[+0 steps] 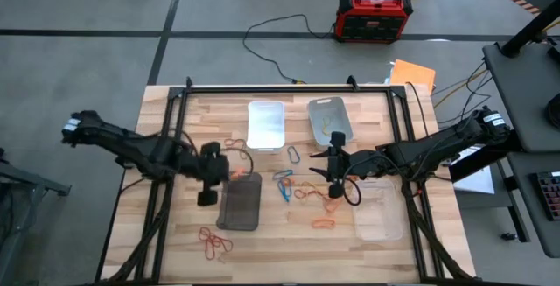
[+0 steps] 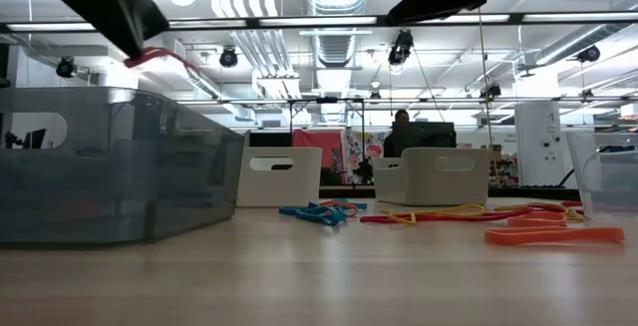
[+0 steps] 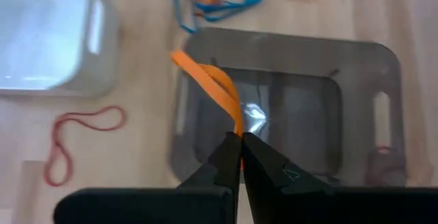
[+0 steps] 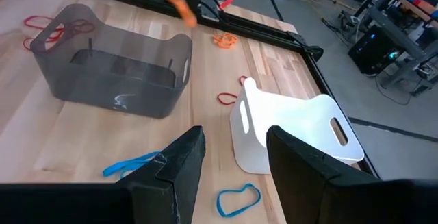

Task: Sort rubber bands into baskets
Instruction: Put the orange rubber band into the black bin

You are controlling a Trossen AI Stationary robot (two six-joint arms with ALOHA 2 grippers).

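Note:
My left gripper (image 3: 240, 157) is shut on an orange rubber band (image 3: 213, 87) above the dark translucent basket (image 3: 294, 107), at its end nearest the white basket (image 1: 267, 124). In the low view the gripper (image 2: 128, 39) is well above the dark basket (image 2: 110, 166). My right gripper (image 4: 233, 166) hangs open and empty over the table's middle (image 1: 335, 165), between the grey basket (image 1: 329, 120) and the clear basket (image 1: 379, 209). Loose rubber bands lie flat on the wood: blue ones (image 1: 284, 185), orange ones (image 1: 324, 223) and red ones (image 1: 214, 242). My left gripper pinches one end of the orange band (image 3: 238, 129) between its two fingertips. The fingers slant downward from the table's left side. The rest of the band sticks out past the fingertips as a narrow doubled loop (image 2: 169, 59), lifted clear of the table and the basket.
A black frame (image 1: 289, 87) runs round the tabletop. A red-black box (image 1: 374, 15) with cables sits on the floor beyond the far edge. More red bands lie beside the white basket (image 3: 75, 138). A blue band (image 4: 238, 198) lies near my right gripper.

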